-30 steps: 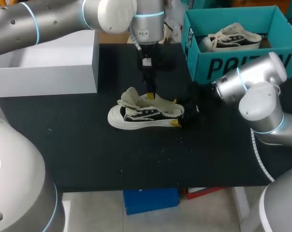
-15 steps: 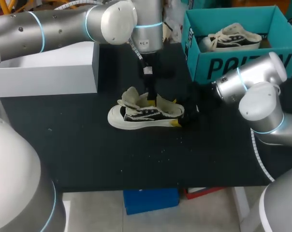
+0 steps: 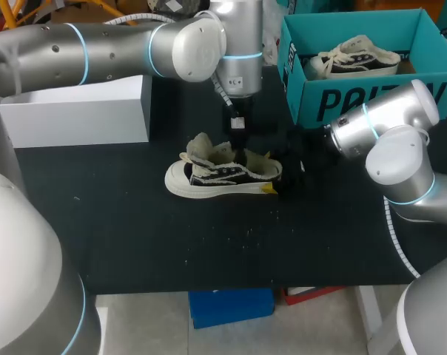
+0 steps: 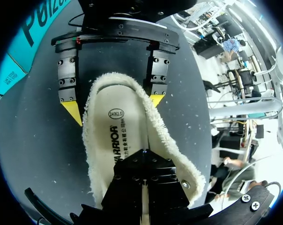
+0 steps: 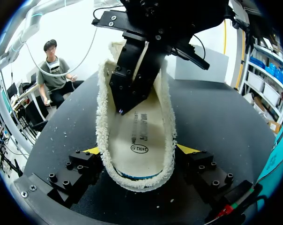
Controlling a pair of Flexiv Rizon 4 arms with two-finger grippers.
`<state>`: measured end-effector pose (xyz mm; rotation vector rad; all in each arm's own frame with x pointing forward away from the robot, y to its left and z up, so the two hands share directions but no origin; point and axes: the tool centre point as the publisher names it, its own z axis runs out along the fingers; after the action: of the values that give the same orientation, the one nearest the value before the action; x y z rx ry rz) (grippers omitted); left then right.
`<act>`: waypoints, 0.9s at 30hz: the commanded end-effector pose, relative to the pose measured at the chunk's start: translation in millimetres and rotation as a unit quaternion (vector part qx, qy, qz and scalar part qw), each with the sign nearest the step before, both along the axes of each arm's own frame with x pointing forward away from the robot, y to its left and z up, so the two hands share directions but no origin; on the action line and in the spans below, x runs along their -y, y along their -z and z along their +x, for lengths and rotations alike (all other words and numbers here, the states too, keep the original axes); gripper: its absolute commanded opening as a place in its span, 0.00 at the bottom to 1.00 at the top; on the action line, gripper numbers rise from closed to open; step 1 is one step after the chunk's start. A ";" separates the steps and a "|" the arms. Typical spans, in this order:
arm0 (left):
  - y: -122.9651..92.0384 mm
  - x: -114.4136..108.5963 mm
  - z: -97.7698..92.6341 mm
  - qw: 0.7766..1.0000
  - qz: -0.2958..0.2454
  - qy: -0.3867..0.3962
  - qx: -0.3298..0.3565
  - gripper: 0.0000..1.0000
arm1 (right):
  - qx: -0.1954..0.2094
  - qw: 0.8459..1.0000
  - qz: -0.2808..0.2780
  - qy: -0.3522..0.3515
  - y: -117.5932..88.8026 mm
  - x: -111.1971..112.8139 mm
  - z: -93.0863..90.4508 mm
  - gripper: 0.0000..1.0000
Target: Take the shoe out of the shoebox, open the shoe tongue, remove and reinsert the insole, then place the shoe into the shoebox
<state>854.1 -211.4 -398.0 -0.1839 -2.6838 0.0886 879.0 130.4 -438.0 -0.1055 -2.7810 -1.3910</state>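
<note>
Black table: white box at far left, teal shoebox at far right with a second shoe inside. Shoe lies mid-table, outside the shoebox, tongue open, fleecy insole lying inside. Right gripper: spread wide, yellow tips against both sides of the heel, clamping the shoe. Left gripper: reaches down into the shoe, fingers pressed together, tips on the insole; whether they nip it cannot be told.
</note>
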 end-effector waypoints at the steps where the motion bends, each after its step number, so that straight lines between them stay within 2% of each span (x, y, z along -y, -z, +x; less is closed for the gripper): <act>1: 7.1 3.0 -3.9 1.000 0.009 -0.003 0.002 0.00 | 0.000 1.000 0.000 0.001 2.1 -0.5 0.9 0.00; 12: 19.5 2.4 -16.7 1.000 0.011 -0.017 0.011 0.00 | 0.000 1.000 0.000 0.001 2.1 -0.5 0.9 0.00; 24: 25.0 -1.0 -19.9 0.999 0.010 -0.023 0.028 0.00 | 0.000 1.000 0.000 0.001 2.1 -0.5 0.9 0.00; 26: 25.4 -2.0 -20.3 0.999 0.008 -0.022 0.032 0.27 | 0.000 1.000 0.000 0.001 2.1 -0.5 0.9 0.00; 27: 25.3 -2.5 -20.7 0.999 0.007 -0.022 0.033 0.29 | 0.000 1.000 0.000 0.001 2.1 -0.5 0.9 0.00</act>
<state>842.6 -213.5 -415.4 -0.1276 -2.7445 0.0679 878.3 130.5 -438.5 -0.1045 -2.7813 -1.3905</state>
